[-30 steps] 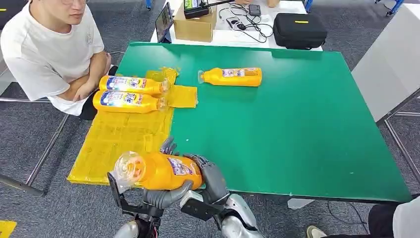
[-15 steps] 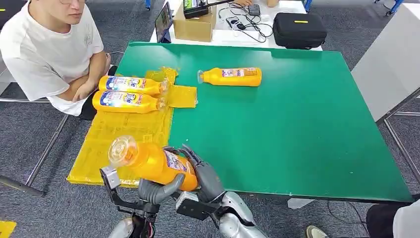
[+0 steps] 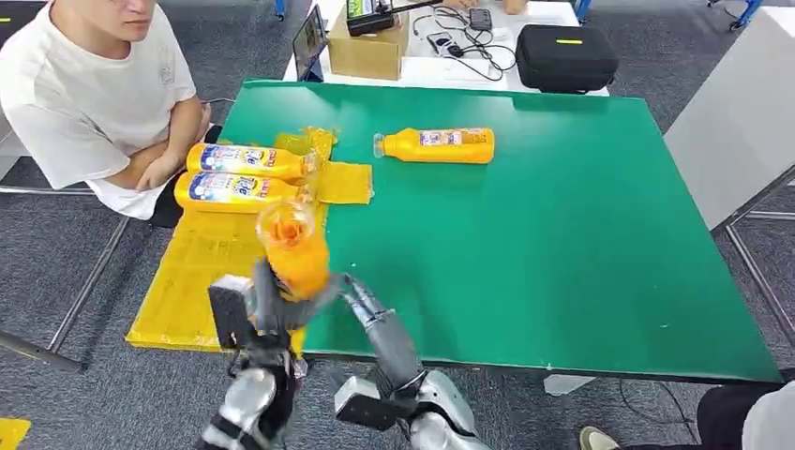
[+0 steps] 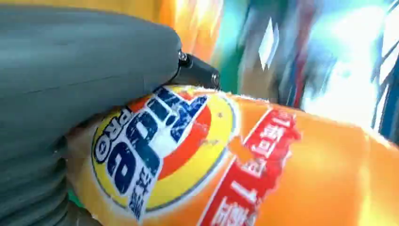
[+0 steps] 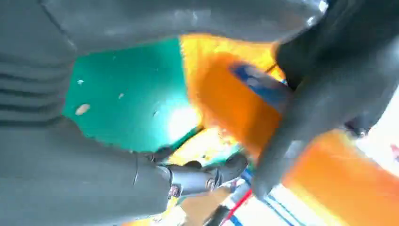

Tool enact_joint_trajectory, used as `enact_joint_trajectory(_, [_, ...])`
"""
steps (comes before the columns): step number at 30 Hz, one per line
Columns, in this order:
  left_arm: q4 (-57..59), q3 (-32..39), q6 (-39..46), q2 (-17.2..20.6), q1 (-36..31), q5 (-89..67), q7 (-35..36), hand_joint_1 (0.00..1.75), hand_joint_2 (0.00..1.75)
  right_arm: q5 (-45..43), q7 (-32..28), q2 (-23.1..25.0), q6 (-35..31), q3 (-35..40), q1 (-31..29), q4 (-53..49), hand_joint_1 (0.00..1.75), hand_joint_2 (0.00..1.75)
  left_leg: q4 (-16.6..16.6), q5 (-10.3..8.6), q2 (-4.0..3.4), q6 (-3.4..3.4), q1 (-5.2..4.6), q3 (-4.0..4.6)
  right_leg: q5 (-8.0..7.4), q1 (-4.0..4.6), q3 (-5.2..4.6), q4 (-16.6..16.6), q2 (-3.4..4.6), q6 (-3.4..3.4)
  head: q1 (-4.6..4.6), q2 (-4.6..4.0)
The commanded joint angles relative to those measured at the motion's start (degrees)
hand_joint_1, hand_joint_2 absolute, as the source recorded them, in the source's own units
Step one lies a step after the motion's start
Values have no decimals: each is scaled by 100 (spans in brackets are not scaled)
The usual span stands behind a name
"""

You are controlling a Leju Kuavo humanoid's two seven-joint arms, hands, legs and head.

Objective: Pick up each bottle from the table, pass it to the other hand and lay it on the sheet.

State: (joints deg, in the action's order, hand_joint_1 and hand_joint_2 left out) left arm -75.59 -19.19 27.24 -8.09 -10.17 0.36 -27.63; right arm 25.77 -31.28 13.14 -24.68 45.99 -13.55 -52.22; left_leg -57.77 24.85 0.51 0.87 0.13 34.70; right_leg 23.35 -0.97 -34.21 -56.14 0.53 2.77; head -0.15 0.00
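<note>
Your left hand (image 3: 251, 314) grips bottle (image 3: 292, 247), blurred, neck tipped toward 12 o'clock, above yellow sheet (image 3: 211, 267) edge. Two bottles (image 3: 242, 175) lie at sheet's 12 o'clock end. Right hand (image 3: 367, 311) fingers spread beside held bottle. Fourth bottle (image 3: 434, 144) lies on green table (image 3: 562, 244), 1 o'clock.

held bottle (image 4: 244, 160) label reads "Tide PRO"

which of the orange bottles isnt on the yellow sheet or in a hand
The lone bottle lying on its side on the bare green table, towards the far edge. Two others lie on the yellow sheet; the fourth is held by the left hand.
</note>
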Motion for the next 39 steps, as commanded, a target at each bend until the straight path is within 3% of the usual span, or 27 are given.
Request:
enact_joint_trajectory(1, [2587,276,-146,284,-1576,-970,679,175,175,76,-110,-71,-247,344,-160,384,0,0,12,-6,24,-6,5,-28,8,7,39,11,-31,-14,4,0])
enact_joint_trajectory(5, [3247,277,-244,358,-2041,-1370,896,175,175,-63,-131,-2,-122,305,-183,474,0,0,4,-9,7,1,8,-16,5,7,27,3,-17,-10,7,0])
enact_joint_trajectory(9, [4307,-91,-5,615,-2814,-2783,1456,175,175,-212,-210,114,-177,242,-258,572,0,0,2,-11,8,0,5,-5,5,4,17,-1,-18,-10,4,0])
enact_joint_trajectory(13, [5084,-557,-276,804,-3317,-3845,2057,175,175,-325,-254,180,-34,248,-286,689,0,0,0,-9,3,-2,7,-5,4,6,15,-4,-12,-12,2,0])
enact_joint_trajectory(18, [5271,-739,-434,821,-3391,-4154,2253,175,175,-350,-278,196,2,251,-292,708,0,0,-1,-4,-7,-1,9,-12,6,9,19,-4,-5,-12,4,0])
enact_joint_trajectory(23, [5588,-1132,-1226,914,-3506,-4860,2724,175,175,-373,-284,230,99,236,-302,690,0,0,1,-7,-5,1,5,-7,4,4,14,-4,-3,-8,4,0])
enact_joint_trajectory(33, [5634,-1195,-1426,902,-3524,-5011,2879,175,175,-382,-296,235,156,226,-305,711,0,0,0,-8,-3,0,4,0,2,3,9,-4,-5,-8,4,0])
enact_joint_trajectory(34, [5679,-1155,-1579,887,-3536,-4970,2914,150,175,-379,-297,238,179,230,-309,717,0,0,-2,-3,-6,-2,8,-12,6,8,21,-4,-5,-13,4,0])
enact_joint_trajectory(36, [5756,-1077,-2088,890,-3567,-4910,2967,9,175,-336,-295,285,185,192,-241,682,0,0,1,-8,-2,0,4,-3,3,4,11,-4,-6,-8,4,0])
enact_joint_trajectory(37, [5767,-1056,-2204,895,-3567,-4905,2969,0,175,-308,-275,302,191,191,-219,666,0,0,-2,-3,-5,-2,9,-13,7,9,23,-4,-5,-13,4,0])
enact_joint_trajectory(39, [5756,-1055,-2301,918,-3558,-5043,3045,0,175,-252,-246,313,220,157,-199,644,0,0,2,-2,-9,-2,7,-22,8,7,30,-2,-3,-14,6,0])
